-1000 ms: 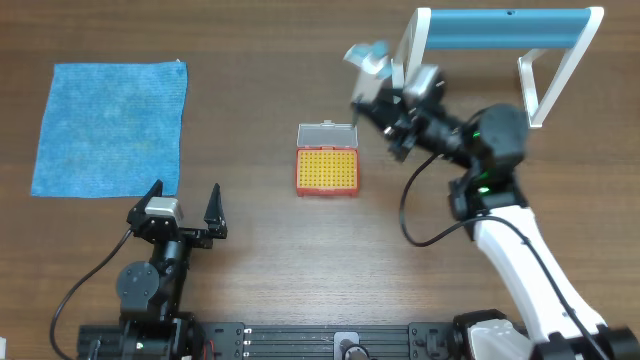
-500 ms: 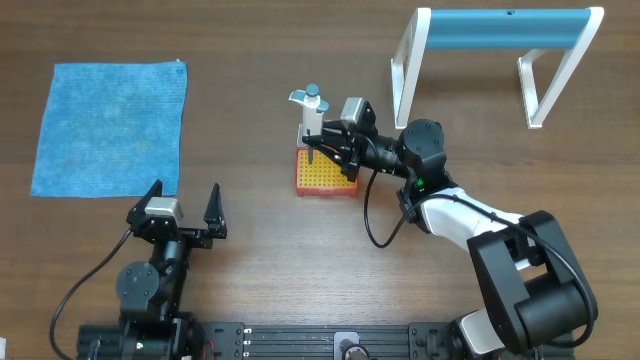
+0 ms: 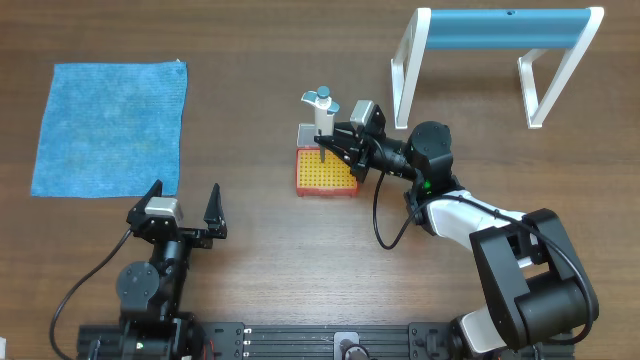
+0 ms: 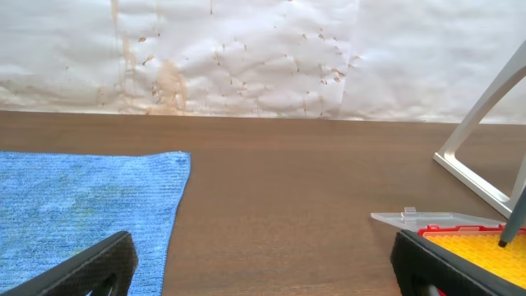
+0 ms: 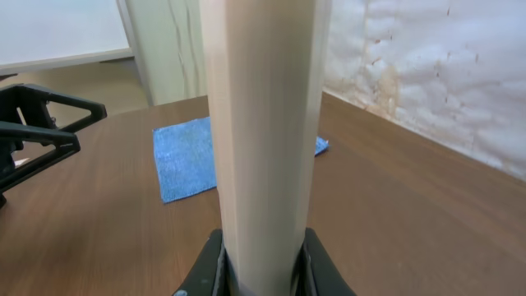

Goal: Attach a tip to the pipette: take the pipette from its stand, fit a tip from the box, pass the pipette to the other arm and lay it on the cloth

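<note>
Two arms: right gripper (image 3: 338,146) pinching the pipette (image 3: 323,112) over the tip box (image 3: 326,172), left gripper (image 3: 185,205) parked by the cloth (image 3: 110,128)

Right gripper (image 5: 261,267): fingers pressed onto the pipette (image 5: 263,123) from both sides; the pale barrel rises straight up from between them. From above, the pipette stands upright, blue-and-white head on top, thin shaft pointing down at the back rows of the box's yellow grid; in the left wrist view the dark shaft end meets the yellow grid of the tip box (image 4: 472,247); cannot tell whether a tip is seated on it. Right arm reaches from its base at the right across to the middle of the table (image 3: 300,260).

Tip box: red-orange base, yellow grid, mid-table; clear lid (image 4: 411,218) open and lying flat just behind it.

Left gripper (image 4: 263,255): fingers spread wide over bare wood; sits low in front of its own base, near the cloth's near-right corner, well apart from the box; its black fingers also appear in the right wrist view.

Cloth (image 4: 74,205): blue, lying flat at the table's far left; well apart from the pipette.

Stand (image 3: 500,30): white frame with a blue top bar, far-right corner, beyond the right arm; one white leg of it appears in the left wrist view behind the box.
</note>
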Motion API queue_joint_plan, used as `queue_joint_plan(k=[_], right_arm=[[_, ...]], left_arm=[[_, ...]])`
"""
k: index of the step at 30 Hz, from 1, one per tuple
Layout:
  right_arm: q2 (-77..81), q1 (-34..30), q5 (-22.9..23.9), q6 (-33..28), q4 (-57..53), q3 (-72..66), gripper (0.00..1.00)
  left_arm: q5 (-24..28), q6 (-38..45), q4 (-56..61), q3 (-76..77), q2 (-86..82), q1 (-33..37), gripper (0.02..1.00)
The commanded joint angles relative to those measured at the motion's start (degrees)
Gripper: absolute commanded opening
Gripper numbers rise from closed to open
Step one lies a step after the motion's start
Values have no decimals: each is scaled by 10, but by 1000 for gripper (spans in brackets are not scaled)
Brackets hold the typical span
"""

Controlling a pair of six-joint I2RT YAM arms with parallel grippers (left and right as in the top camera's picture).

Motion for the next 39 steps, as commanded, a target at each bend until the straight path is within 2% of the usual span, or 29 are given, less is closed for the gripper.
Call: queue_joint_plan(k=[1,23,39], right_arm=[[5,11,-2,-13,1,-5,75],[23,19,16,-52,10,-5,75],[23,20,14,-42,9,-5,75]], left_arm=[[-5,5,-5,-1,-4,-2,998],[-5,5,-5,-1,-4,-2,998],[-5,5,-5,-1,-4,-2,998]])
